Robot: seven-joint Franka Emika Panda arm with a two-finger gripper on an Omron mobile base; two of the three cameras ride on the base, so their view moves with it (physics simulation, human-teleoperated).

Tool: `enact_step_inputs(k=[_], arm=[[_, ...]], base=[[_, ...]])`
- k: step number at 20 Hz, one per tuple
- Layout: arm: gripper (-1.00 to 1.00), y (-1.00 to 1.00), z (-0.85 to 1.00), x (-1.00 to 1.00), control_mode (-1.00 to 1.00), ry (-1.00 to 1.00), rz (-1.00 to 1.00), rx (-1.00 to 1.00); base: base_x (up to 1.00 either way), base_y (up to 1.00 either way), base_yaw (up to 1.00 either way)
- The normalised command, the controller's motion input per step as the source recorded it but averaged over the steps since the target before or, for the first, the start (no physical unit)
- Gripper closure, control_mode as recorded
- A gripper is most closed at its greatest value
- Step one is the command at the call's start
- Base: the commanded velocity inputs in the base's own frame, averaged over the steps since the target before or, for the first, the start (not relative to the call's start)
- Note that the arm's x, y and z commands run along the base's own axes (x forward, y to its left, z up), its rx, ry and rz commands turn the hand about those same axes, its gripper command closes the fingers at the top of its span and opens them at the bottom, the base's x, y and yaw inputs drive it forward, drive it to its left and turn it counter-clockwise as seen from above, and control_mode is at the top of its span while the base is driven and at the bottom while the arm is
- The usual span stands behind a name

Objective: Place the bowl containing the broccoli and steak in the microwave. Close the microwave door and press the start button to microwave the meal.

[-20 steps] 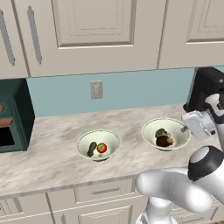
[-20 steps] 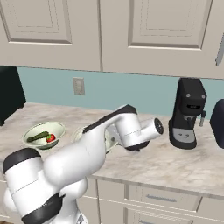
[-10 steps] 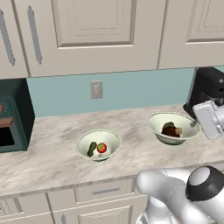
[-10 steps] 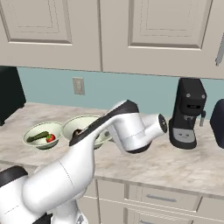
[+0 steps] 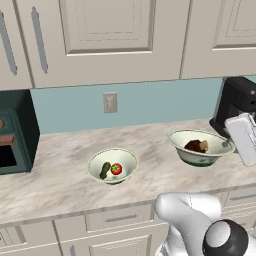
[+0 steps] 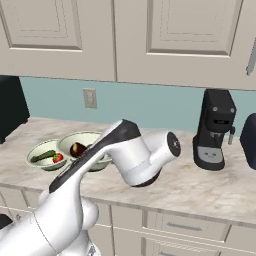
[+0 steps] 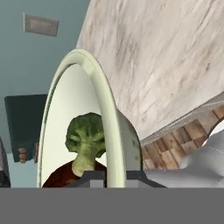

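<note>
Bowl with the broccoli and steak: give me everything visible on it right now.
The bowl is wide, cream-white and looks ceramic, with a faint green rim. It holds the broccoli and the brown steak. In the left base view it appears raised off the marble counter and tilted down to the right. The gripper is pinched on its rim at the right side, one finger inside the wall, one outside. It sits right of a similar bowl with tomato and cucumber, not touching it.

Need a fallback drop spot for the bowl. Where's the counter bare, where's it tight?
Bare: the counter between the toaster oven and the tomato bowl; also right of the arm, in front of the coffee machine. Tight: the tomato bowl next to the bowl in the pincer.
</note>
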Motion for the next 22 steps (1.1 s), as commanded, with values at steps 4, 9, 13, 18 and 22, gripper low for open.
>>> enact_step_inputs(k=[4, 9, 13, 18, 22], arm=[[1.00, 0.14, 0.56, -0.93, -1.00, 0.00, -0.04, 0.03], [1.00, 0.42, 0.78, -0.46, -1.00, 0.00, -0.02, 0.00], [1.00, 0.33, 0.95, -0.15, -1.00, 0.00, 0.00, 0.00], [1.00, 0.12, 0.43, -0.07, -1.00, -0.05, 0.00, -0.02], [1.00, 0.00, 0.06, -0.14, -1.00, -0.03, 0.01, -0.05]], base=[[0.00, 0.00, 0.00], [0.00, 0.00, 0.00], [0.00, 0.00, 0.00], [0.00, 0.00, 0.00], [0.00, 0.00, 0.00]])
